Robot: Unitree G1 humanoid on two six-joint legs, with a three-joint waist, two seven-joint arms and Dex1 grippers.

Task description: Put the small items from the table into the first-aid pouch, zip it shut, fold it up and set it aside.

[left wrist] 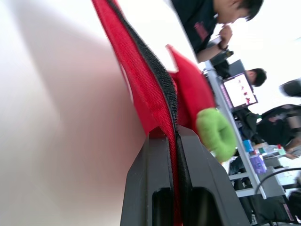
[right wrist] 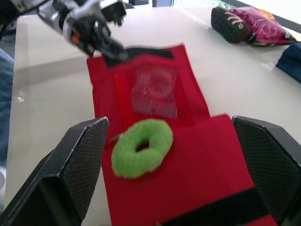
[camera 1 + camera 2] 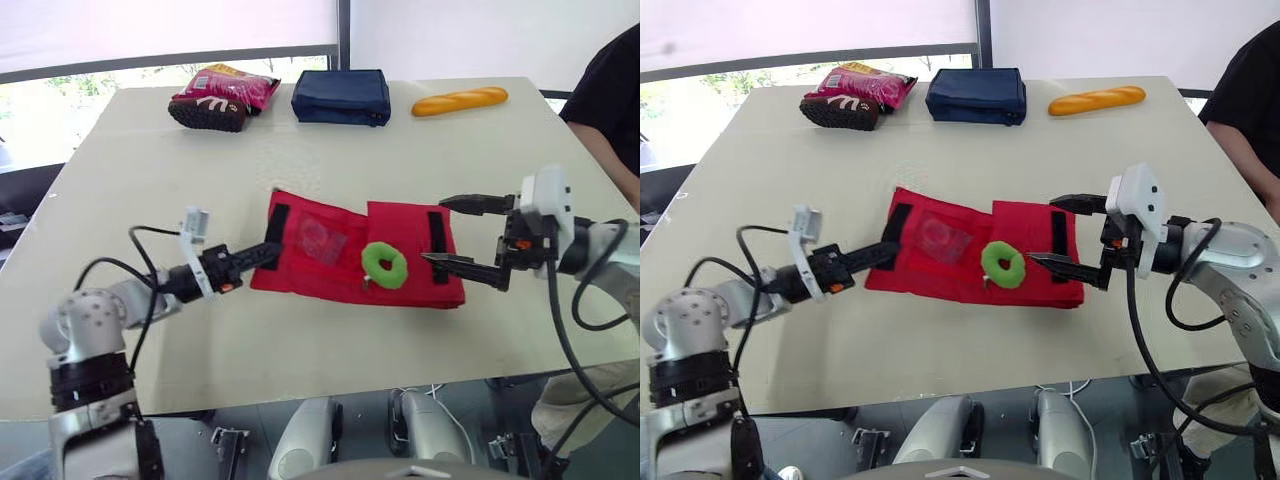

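A red first-aid pouch [image 3: 340, 265] lies unfolded in the middle of the table, with black strips near both ends and a mesh pocket [image 3: 322, 238]. A green fuzzy ring [image 3: 384, 264] rests on top of it near the centre. My left gripper [image 3: 268, 253] is shut on the pouch's left edge [image 1: 155, 101], pinching the red fabric and its black trim. My right gripper [image 3: 450, 232] stands open at the pouch's right end, one finger above the fabric and one at its far right corner, holding nothing. The ring [image 2: 141, 147] lies just ahead of its fingers.
At the table's far side sit a dark shoe with a pink snack bag [image 3: 220, 97], a navy blue pouch [image 3: 342, 97] and a bread loaf [image 3: 459, 100]. A person in black [image 3: 608, 100] stands by the right edge of the table [image 3: 150, 170].
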